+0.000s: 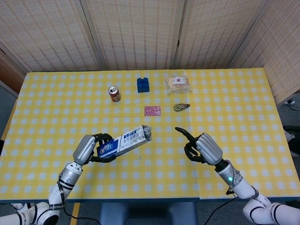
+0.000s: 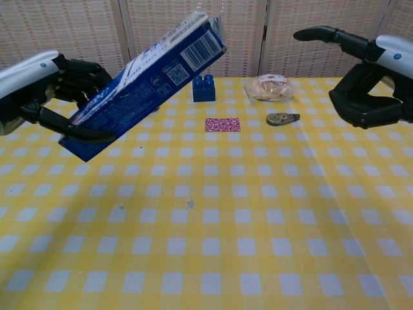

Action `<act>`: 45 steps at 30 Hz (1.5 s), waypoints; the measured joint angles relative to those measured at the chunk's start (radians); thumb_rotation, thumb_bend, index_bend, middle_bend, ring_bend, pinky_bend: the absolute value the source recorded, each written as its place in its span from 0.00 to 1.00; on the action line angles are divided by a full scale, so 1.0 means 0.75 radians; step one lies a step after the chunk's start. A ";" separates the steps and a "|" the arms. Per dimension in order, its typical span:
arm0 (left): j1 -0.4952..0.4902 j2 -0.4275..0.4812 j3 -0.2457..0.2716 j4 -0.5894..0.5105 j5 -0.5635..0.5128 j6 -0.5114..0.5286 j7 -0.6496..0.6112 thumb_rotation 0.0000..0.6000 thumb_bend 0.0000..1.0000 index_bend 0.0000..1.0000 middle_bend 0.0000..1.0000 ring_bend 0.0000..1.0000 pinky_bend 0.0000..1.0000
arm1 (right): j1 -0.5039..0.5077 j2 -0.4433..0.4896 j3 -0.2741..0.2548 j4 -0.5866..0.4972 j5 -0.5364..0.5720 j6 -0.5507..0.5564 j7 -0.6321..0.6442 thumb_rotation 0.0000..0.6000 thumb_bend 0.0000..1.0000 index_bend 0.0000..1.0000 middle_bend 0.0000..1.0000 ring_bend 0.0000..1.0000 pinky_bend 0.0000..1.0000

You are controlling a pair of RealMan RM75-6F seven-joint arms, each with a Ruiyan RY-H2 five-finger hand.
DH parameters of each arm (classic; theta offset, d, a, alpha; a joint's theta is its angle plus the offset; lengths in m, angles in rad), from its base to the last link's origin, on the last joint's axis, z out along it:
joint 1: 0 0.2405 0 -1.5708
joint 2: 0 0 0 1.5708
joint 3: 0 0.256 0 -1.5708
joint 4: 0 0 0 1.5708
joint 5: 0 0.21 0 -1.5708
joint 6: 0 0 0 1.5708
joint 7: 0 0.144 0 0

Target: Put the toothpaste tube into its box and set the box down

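Note:
My left hand (image 1: 86,149) grips the lower end of the blue-and-white toothpaste box (image 1: 125,139) and holds it above the table's front left. The box tilts up and away toward the right. In the chest view the same box (image 2: 145,84) slants from my left hand (image 2: 45,87) up to the top centre. A crinkled silvery end, seemingly the tube (image 1: 148,129), shows at the box's open far end; the rest of it is hidden. My right hand (image 1: 204,146) hovers to the right of the box and apart from it. One finger points toward the box, the others are curled, and it holds nothing.
At the back of the yellow checked table (image 1: 234,103) stand a drink can (image 1: 114,93), a blue brick (image 1: 143,85) and a bagged bun (image 1: 178,83). A small pink patterned card (image 1: 152,110) and a small tape roller (image 1: 180,108) lie nearer the middle.

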 measured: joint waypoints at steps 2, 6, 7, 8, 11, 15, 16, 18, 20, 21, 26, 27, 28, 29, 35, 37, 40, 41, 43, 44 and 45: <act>-0.002 -0.002 -0.001 -0.001 0.002 -0.001 0.006 1.00 0.17 0.66 0.72 0.56 0.64 | 0.014 -0.010 0.001 -0.016 -0.003 -0.008 0.002 1.00 0.67 0.00 0.93 0.92 0.99; -0.003 -0.001 -0.004 -0.003 -0.002 -0.001 0.002 1.00 0.17 0.66 0.72 0.56 0.64 | 0.031 -0.024 -0.002 -0.037 -0.017 -0.011 0.001 1.00 0.67 0.00 0.93 0.92 0.99; -0.003 0.000 -0.005 -0.003 -0.003 -0.001 0.000 1.00 0.17 0.66 0.72 0.56 0.64 | 0.033 -0.025 -0.004 -0.040 -0.019 -0.010 0.001 1.00 0.67 0.00 0.93 0.92 0.99; -0.003 0.000 -0.004 -0.001 -0.003 -0.002 -0.001 1.00 0.17 0.66 0.72 0.56 0.64 | 0.036 -0.026 -0.007 -0.044 -0.022 -0.011 0.002 1.00 0.67 0.00 0.93 0.92 0.99; -0.005 0.000 -0.003 0.000 -0.001 -0.005 -0.001 1.00 0.17 0.66 0.72 0.56 0.64 | 0.045 -0.034 -0.011 -0.049 -0.024 -0.016 0.004 1.00 0.67 0.00 0.93 0.92 0.99; -0.005 -0.002 0.001 -0.003 0.006 -0.002 0.004 1.00 0.17 0.66 0.72 0.56 0.64 | 0.057 -0.044 -0.008 -0.051 -0.022 -0.020 0.006 1.00 0.67 0.00 0.93 0.92 0.99; -0.005 -0.002 0.001 -0.004 0.007 -0.001 0.004 1.00 0.17 0.66 0.72 0.56 0.64 | 0.060 -0.045 -0.008 -0.053 -0.021 -0.021 0.007 1.00 0.67 0.00 0.93 0.92 0.99; -0.006 -0.002 0.001 -0.007 0.008 -0.001 0.006 1.00 0.17 0.66 0.72 0.56 0.64 | 0.067 -0.048 -0.006 -0.058 -0.019 -0.026 0.005 1.00 0.67 0.00 0.93 0.92 0.99; -0.007 -0.003 0.002 -0.008 0.010 -0.003 0.010 1.00 0.17 0.66 0.72 0.56 0.64 | 0.073 -0.050 -0.005 -0.063 -0.016 -0.032 0.004 1.00 0.67 0.00 0.93 0.92 0.99; -0.008 -0.004 0.003 -0.009 0.011 -0.004 0.013 1.00 0.17 0.66 0.72 0.56 0.64 | 0.075 -0.051 -0.005 -0.064 -0.015 -0.036 0.004 1.00 0.67 0.00 0.93 0.92 0.99; -0.013 -0.010 0.008 -0.013 0.018 -0.010 0.028 1.00 0.17 0.66 0.72 0.56 0.64 | 0.098 -0.060 0.001 -0.075 0.001 -0.064 0.012 1.00 0.67 0.00 0.93 0.92 0.99; -0.014 -0.011 0.008 -0.014 0.018 -0.011 0.031 1.00 0.17 0.66 0.72 0.56 0.64 | 0.102 -0.064 0.003 -0.075 0.002 -0.067 0.016 1.00 0.67 0.00 0.93 0.92 0.99; -0.015 -0.012 0.008 -0.014 0.017 -0.012 0.034 1.00 0.17 0.66 0.72 0.56 0.64 | 0.105 -0.068 0.004 -0.075 0.004 -0.070 0.021 1.00 0.67 0.00 0.93 0.92 0.99; -0.015 -0.013 0.008 -0.015 0.016 -0.014 0.039 1.00 0.17 0.66 0.72 0.56 0.64 | 0.111 -0.075 0.006 -0.074 0.006 -0.075 0.026 1.00 0.67 0.00 0.93 0.92 0.99; -0.021 -0.017 0.003 -0.023 0.013 -0.017 0.046 1.00 0.17 0.66 0.72 0.56 0.64 | 0.136 -0.107 0.002 -0.065 0.006 -0.100 0.034 1.00 0.67 0.00 0.93 0.92 0.99; -0.022 -0.017 0.000 -0.024 0.013 -0.016 0.044 1.00 0.17 0.66 0.72 0.56 0.64 | 0.141 -0.114 -0.003 -0.064 0.005 -0.106 0.032 1.00 0.67 0.00 0.93 0.92 0.99; -0.023 -0.017 -0.001 -0.025 0.012 -0.016 0.040 1.00 0.17 0.66 0.72 0.56 0.64 | 0.148 -0.121 -0.007 -0.064 0.006 -0.116 0.027 1.00 0.67 0.00 0.93 0.92 0.99; -0.025 -0.017 -0.001 -0.025 0.013 -0.017 0.039 1.00 0.17 0.66 0.72 0.56 0.64 | 0.151 -0.124 -0.008 -0.066 0.007 -0.121 0.027 1.00 0.67 0.00 0.93 0.92 0.99; -0.026 -0.017 -0.002 -0.025 0.014 -0.017 0.039 1.00 0.17 0.66 0.72 0.56 0.64 | 0.157 -0.130 -0.011 -0.068 0.008 -0.129 0.028 1.00 0.67 0.00 0.93 0.92 0.99; -0.027 -0.017 -0.003 -0.026 0.014 -0.017 0.037 1.00 0.17 0.66 0.72 0.56 0.64 | 0.160 -0.134 -0.013 -0.068 0.009 -0.134 0.027 1.00 0.67 0.00 0.93 0.92 0.99; -0.027 -0.017 -0.004 -0.027 0.014 -0.016 0.036 1.00 0.17 0.66 0.72 0.56 0.64 | 0.163 -0.138 -0.014 -0.067 0.009 -0.139 0.026 1.00 0.67 0.00 0.93 0.92 0.99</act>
